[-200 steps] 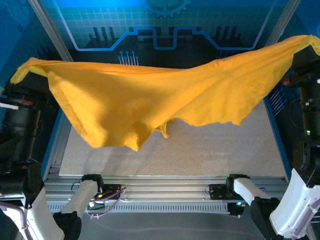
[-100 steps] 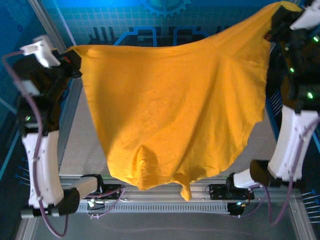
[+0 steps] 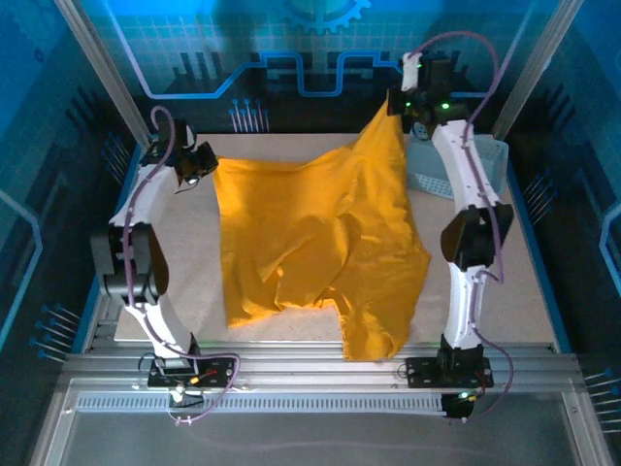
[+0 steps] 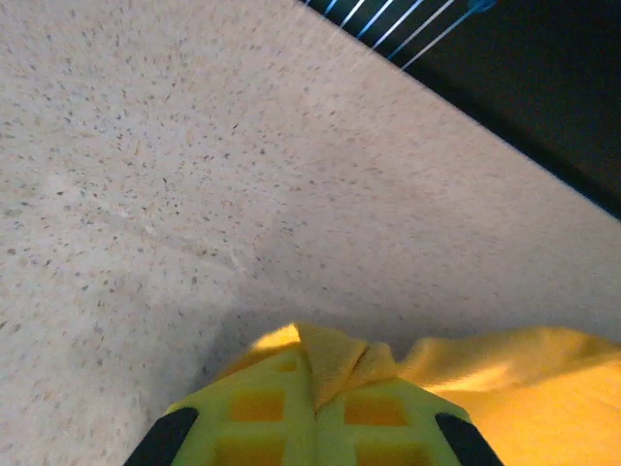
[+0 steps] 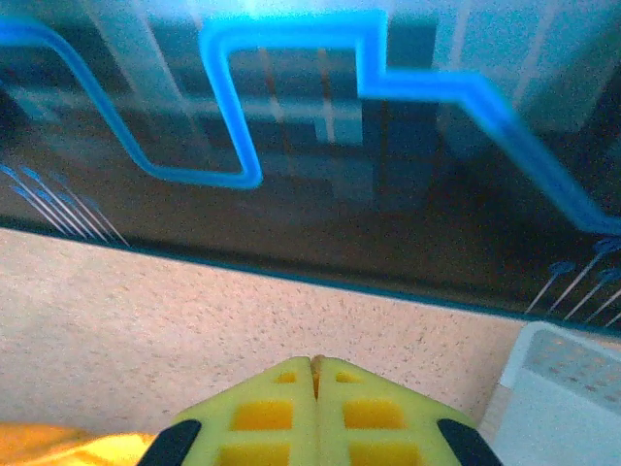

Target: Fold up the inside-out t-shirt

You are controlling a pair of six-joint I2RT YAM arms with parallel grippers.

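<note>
The inside-out t-shirt [image 3: 320, 248], mustard yellow, lies spread over the middle of the table, its near end hanging over the front edge. My left gripper [image 3: 204, 167] is shut on its far left corner, low over the table. In the left wrist view a tuft of the t-shirt [image 4: 340, 354] pokes out between the closed yellow fingers [image 4: 388, 413]. My right gripper [image 3: 400, 102] is shut on the far right corner and holds it raised, so the cloth rises in a peak there. In the right wrist view a thin sliver of fabric [image 5: 314, 365] shows between the pressed fingers [image 5: 262, 413].
A pale grey perforated basket [image 3: 466, 170] stands at the back right of the table, partly beneath my right arm; its white corner [image 5: 572, 398] is in the right wrist view. The blue-lit back wall [image 3: 310, 58] is close behind both grippers. Bare table [image 3: 184, 291] lies left of the shirt.
Both arms have swung in toward each other and come down. The shirt, held stretched high in the air before, now lies on the table.
</note>
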